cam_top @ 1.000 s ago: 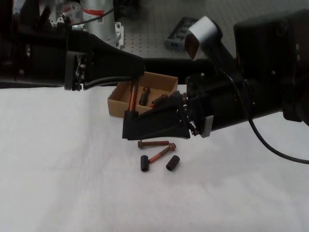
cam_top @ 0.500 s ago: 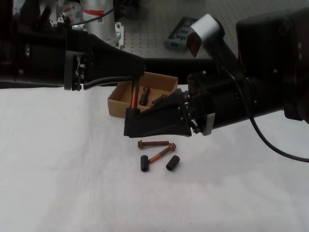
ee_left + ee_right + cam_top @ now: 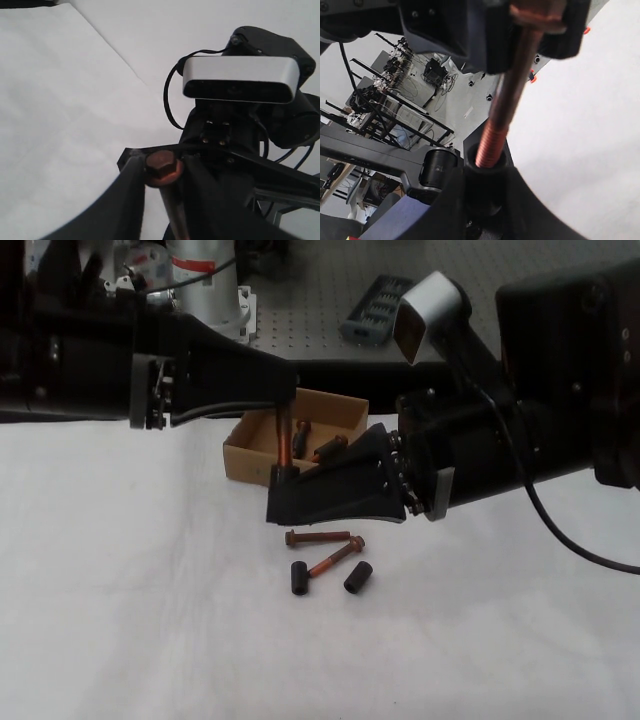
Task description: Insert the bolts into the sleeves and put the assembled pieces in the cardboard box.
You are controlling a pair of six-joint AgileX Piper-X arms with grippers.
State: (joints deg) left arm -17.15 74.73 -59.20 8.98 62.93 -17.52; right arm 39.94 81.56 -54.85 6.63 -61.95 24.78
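Task stage: insertion in hand; judged about halfway through the job.
Done so far: two dark boxed pieces with copper ends lie inside the cardboard box, which stands at the far edge of the white cloth on the bench. They look like assembled pairs, but the detail is too fine to confirm.
Current pair: the upright bolt has its threaded tip just inside the mouth of the held sleeve. Most of the shank is outside it. In the high view the pair hangs just in front of the box's near wall.
Left to do (judged): seat this bolt fully, box the pair, then assemble the parts on the cloth.
Parts on the cloth: a loose bolt, a second bolt whose tip meets a sleeve on the cloth, and a loose sleeve. They lie near the middle of the bench, on the near side of the box. Whether the second bolt enters its sleeve cannot be told.
Left gripper: closed on the hex head of the upright bolt, one finger on each side, shank pointing down.
Right gripper: fingers drawn close and clamped on the held sleeve, its open end facing up to the bolt.
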